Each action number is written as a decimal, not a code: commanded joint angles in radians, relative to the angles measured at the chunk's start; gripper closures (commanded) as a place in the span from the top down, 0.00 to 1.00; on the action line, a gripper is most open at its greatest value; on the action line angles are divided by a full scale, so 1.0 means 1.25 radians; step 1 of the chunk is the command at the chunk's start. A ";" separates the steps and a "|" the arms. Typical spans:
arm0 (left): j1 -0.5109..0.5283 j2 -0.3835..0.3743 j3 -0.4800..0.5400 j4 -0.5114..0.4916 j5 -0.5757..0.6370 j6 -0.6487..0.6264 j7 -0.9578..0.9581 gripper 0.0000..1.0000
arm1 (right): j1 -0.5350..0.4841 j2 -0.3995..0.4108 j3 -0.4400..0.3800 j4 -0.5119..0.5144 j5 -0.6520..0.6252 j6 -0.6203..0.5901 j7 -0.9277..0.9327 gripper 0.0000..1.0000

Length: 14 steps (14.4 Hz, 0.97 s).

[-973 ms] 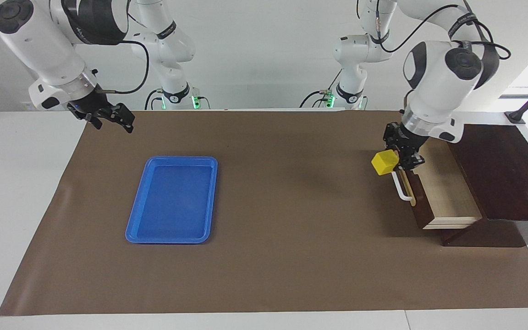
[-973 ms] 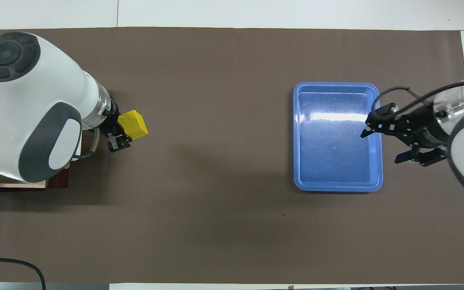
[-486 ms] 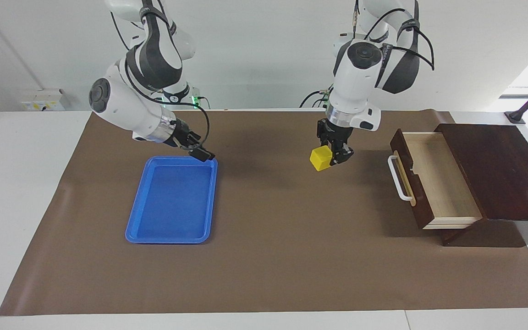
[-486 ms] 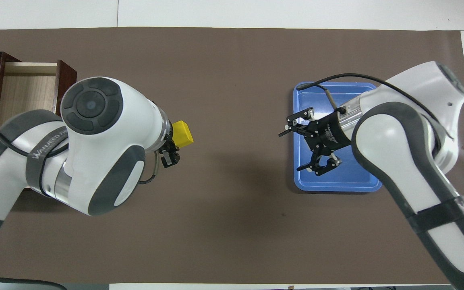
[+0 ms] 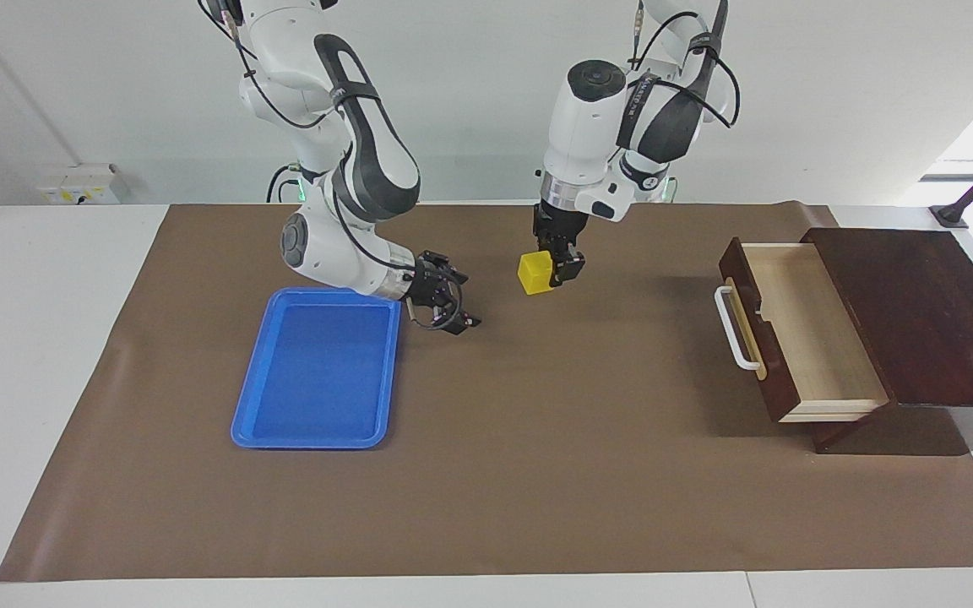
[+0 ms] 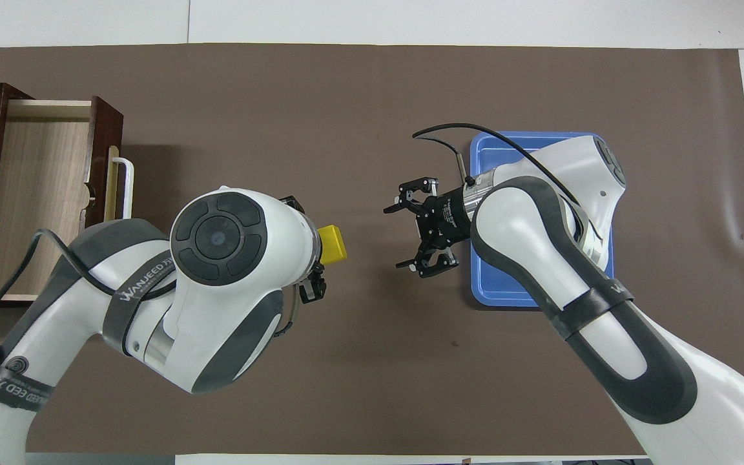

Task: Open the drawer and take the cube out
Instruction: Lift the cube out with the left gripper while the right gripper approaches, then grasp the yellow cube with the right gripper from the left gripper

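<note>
the facing view shows the left gripper point(image 5: 556, 266) up in the air over the brown mat point(image 5: 537, 473), with its jaws closed on the cube point(image 5: 535, 273). the overhead view hides most of that gripper under the arm's big white wrist, and only part of the cube point(image 6: 332, 244) sticks out. the cube is over the middle of the mat, between the drawer point(image 5: 799, 333) and the blue tray point(image 5: 317, 371). it hangs a little tilted. it has no long side. the right gripper point(image 6: 416, 227) is over the mat just beside the tray, its jaws spread wide and holding nothing. the drawer is pulled out, with its white handle point(image 6: 125, 187) facing the middle of the table.
</note>
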State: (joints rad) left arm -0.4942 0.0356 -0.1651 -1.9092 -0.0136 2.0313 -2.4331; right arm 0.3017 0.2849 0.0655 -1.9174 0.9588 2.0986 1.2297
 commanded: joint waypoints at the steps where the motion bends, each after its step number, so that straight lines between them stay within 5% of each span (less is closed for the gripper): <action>1: -0.015 -0.031 0.015 -0.042 -0.015 0.026 -0.006 0.12 | 0.033 0.020 -0.002 0.032 0.036 0.037 0.070 1.00; 14: -0.013 -0.031 0.015 -0.052 -0.015 0.037 -0.006 0.12 | 0.132 -0.111 -0.002 -0.082 0.032 0.088 0.075 1.00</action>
State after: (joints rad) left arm -0.4947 0.0319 -0.1606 -1.9310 -0.0138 2.0488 -2.4337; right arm 0.4449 0.1737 0.0657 -1.9754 0.9821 2.1775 1.3157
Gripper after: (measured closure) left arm 0.449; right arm 0.000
